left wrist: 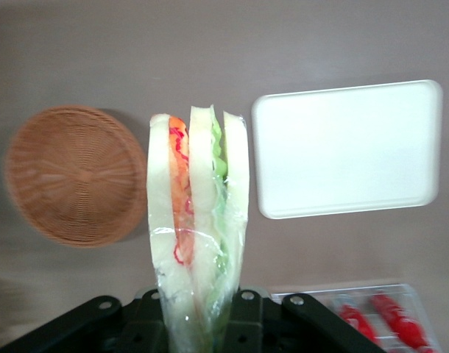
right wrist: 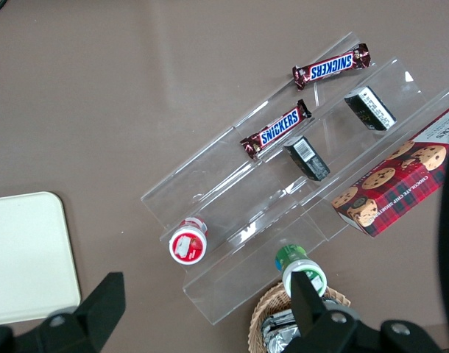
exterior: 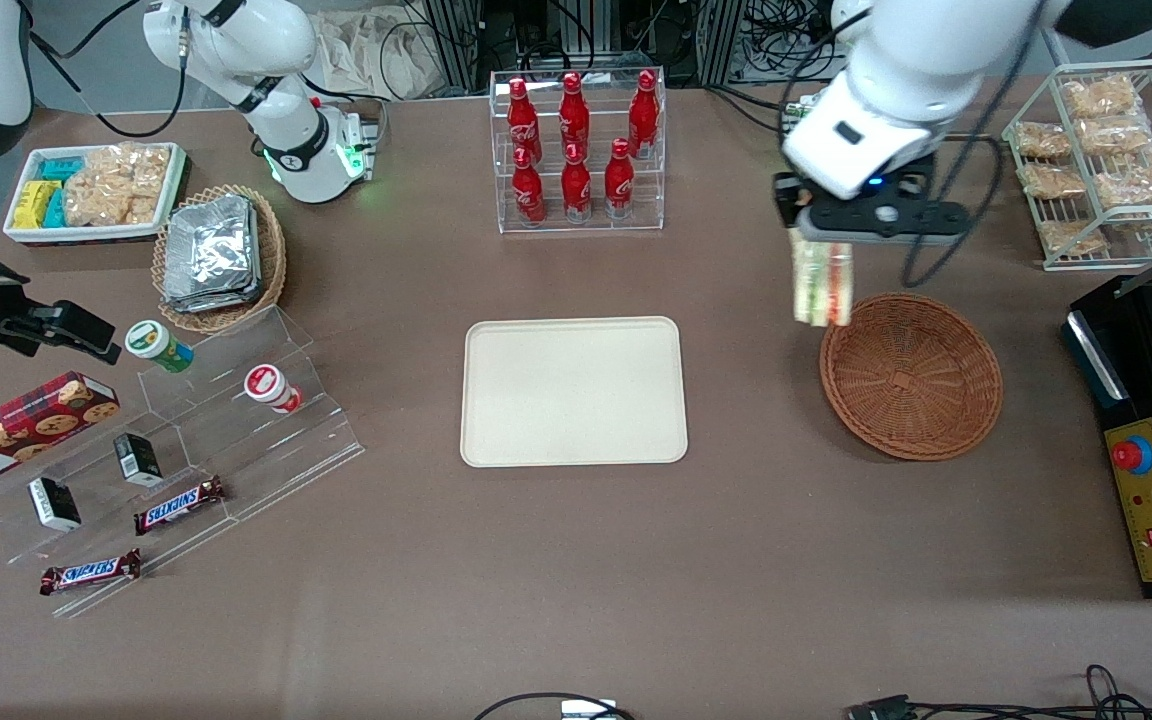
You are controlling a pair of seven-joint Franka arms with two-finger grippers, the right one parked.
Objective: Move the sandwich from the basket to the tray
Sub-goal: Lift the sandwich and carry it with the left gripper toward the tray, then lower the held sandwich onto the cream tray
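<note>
End effector is clamped on the sandwich, which hangs above the surface beside the empty basket, short of the tray; item judged light, soft, slippery-wrapped, best gripped across the bread faces.

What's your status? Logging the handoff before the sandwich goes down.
Gripper shut on sandwich, aloft by basket rim. Basket empty. Tray bare, path clear.

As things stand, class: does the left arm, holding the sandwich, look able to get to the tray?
Probably yes. The gripper holds the sandwich above the table beside the basket; the tray lies bare, with nothing between.
</note>
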